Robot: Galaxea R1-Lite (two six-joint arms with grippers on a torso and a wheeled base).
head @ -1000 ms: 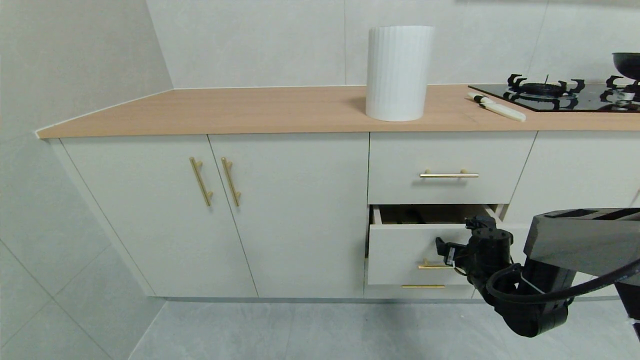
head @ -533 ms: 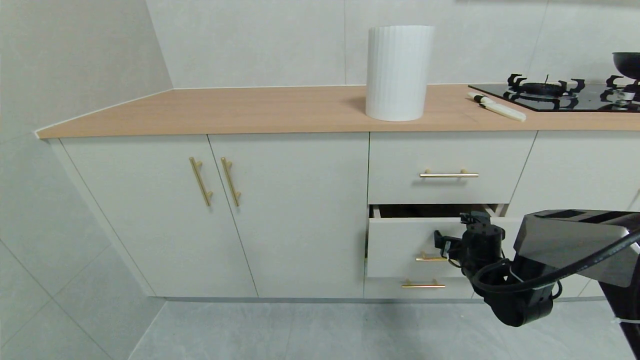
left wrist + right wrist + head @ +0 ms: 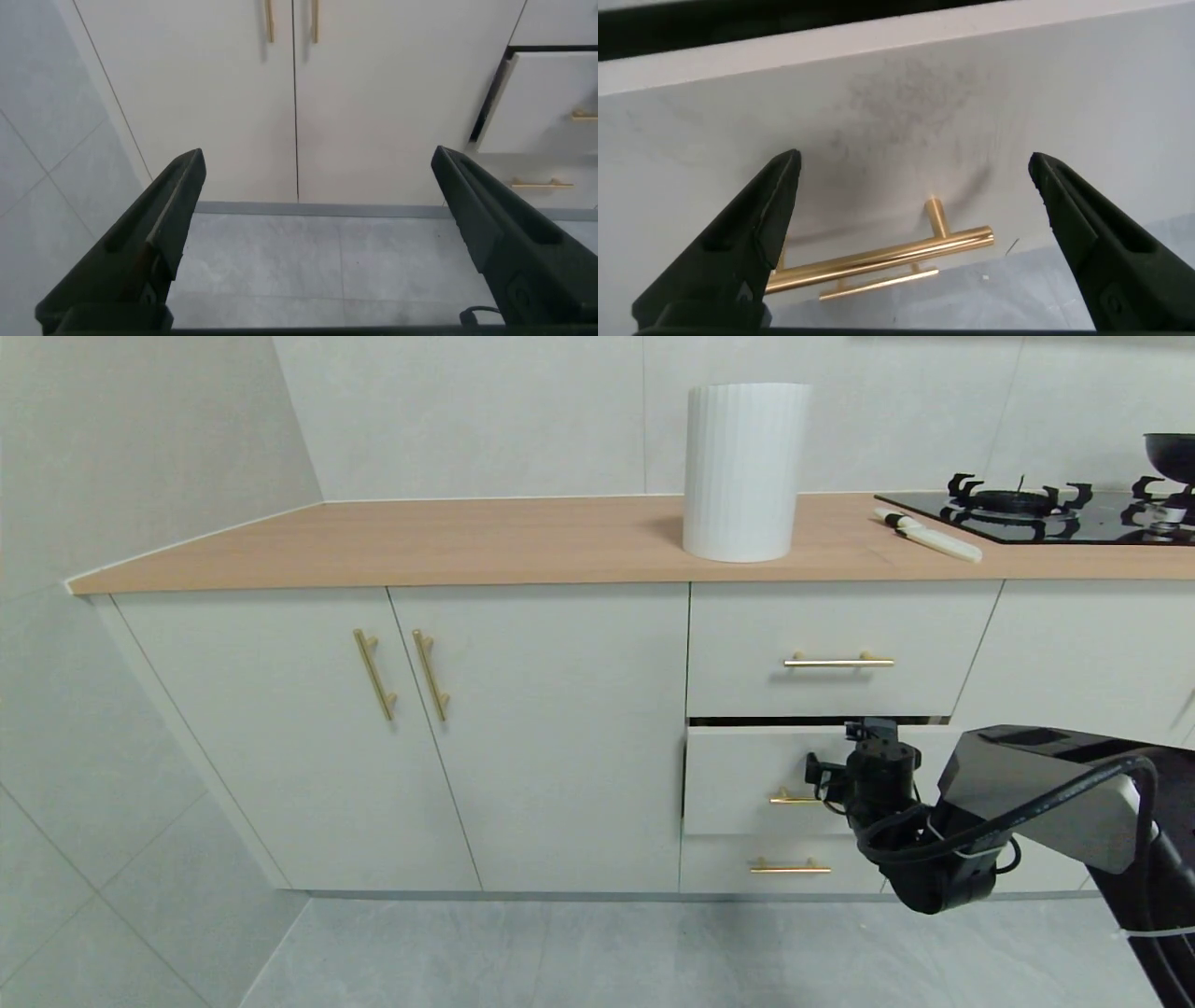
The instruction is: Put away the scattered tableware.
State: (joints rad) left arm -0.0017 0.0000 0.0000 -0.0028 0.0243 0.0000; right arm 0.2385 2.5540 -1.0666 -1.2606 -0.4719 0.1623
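Closing looks like the step in hand: the middle drawer (image 3: 747,775) stands slightly proud of the cabinet front, with a dark slit above it. Its brass handle (image 3: 878,257) sits just below the right gripper (image 3: 912,173), whose jaws are spread wide and empty, close before the drawer face. A straight, level push above the handle, eased off as the front comes flush, should avoid a slam. The left gripper (image 3: 318,177) hangs with jaws wide too, facing the cabinet doors. On the counter (image 3: 467,537), a white knife (image 3: 926,534) lies beside the hob (image 3: 1036,513), not yet put away.
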